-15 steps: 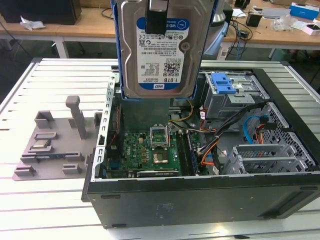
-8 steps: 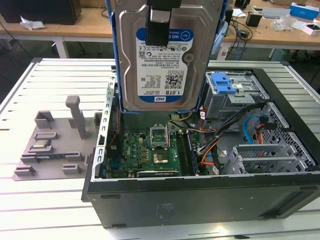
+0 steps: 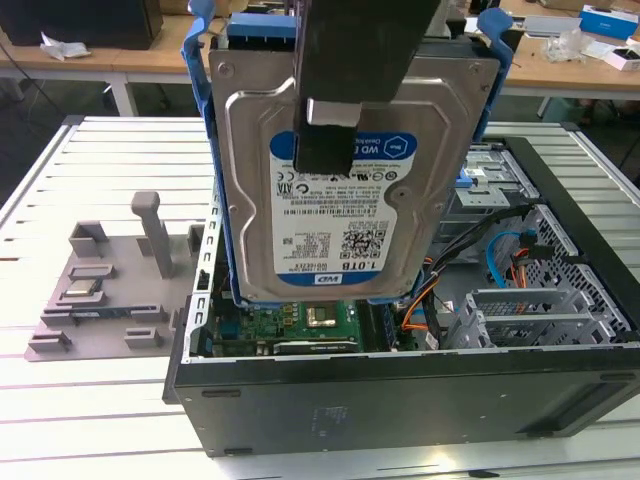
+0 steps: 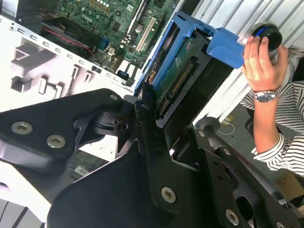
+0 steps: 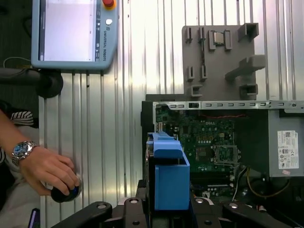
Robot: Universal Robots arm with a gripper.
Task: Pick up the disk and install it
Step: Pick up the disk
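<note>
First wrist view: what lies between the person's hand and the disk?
Bare slatted table, nothing else, between the hand and the disk in the first wrist view.

White-blue label [image 3: 340,235] on disk [image 3: 250,130]: print, barcodes.

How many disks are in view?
1: the disk, clamped in the gripper, held upright over the open case. More may be hidden inside it.

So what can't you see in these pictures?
- Exterior view: the hard drive hides most of the motherboard; the top edge cuts off the end effector.
- First wrist view: a hand covers most of a black knob.
- Second wrist view: the end effector's black body hides one end of the hard drive.
</note>
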